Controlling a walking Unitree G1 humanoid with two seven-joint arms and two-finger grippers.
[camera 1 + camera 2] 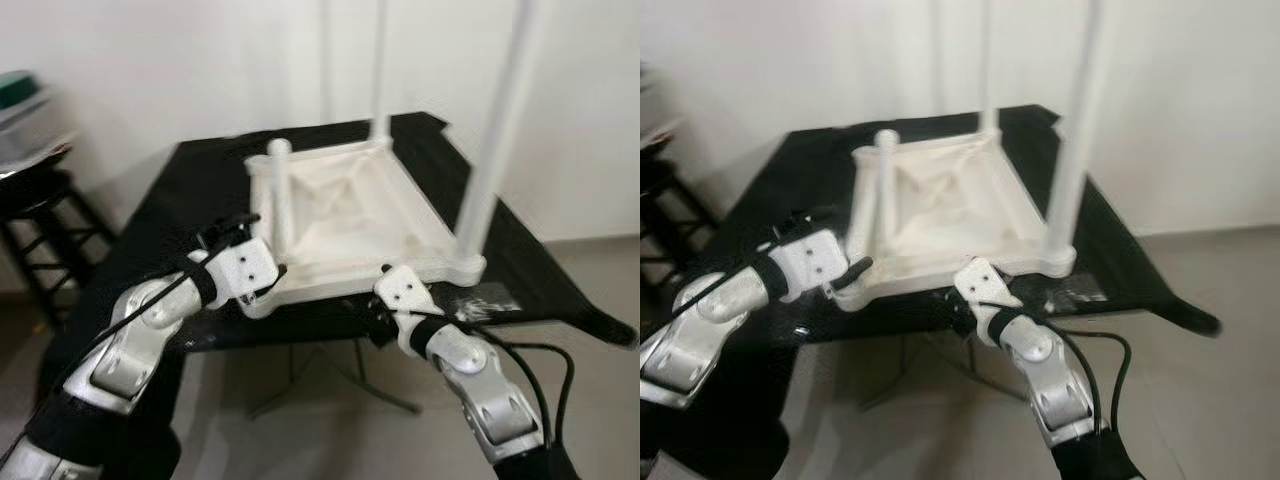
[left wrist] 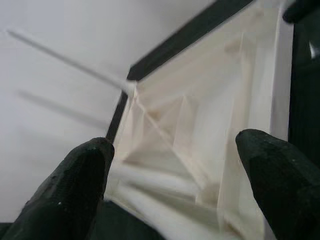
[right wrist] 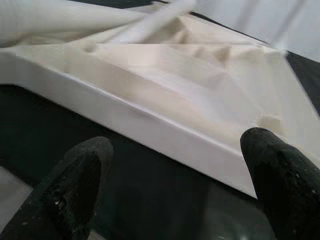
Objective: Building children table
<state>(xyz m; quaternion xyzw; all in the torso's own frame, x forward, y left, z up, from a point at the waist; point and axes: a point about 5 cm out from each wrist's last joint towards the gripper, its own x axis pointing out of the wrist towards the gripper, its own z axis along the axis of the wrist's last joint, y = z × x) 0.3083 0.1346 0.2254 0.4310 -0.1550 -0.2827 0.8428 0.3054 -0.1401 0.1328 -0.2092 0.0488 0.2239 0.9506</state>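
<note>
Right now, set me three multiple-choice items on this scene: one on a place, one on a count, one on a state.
1. Where does the white children's tabletop lie?
A. on the floor
B. upside down on the black table
C. on the stool

2. How many legs stand in the tabletop?
A. one
B. two
C. four

3. How are the left claw and right claw?
A. both open, at the tabletop's near edge
B. both shut on a leg
C. both hanging idle

Answers: 1 B, its ribbed underside faces up on the black surface. 2 B, one rises at each right-hand corner. 3 A, each wrist view shows its fingers spread apart, holding nothing.
</note>
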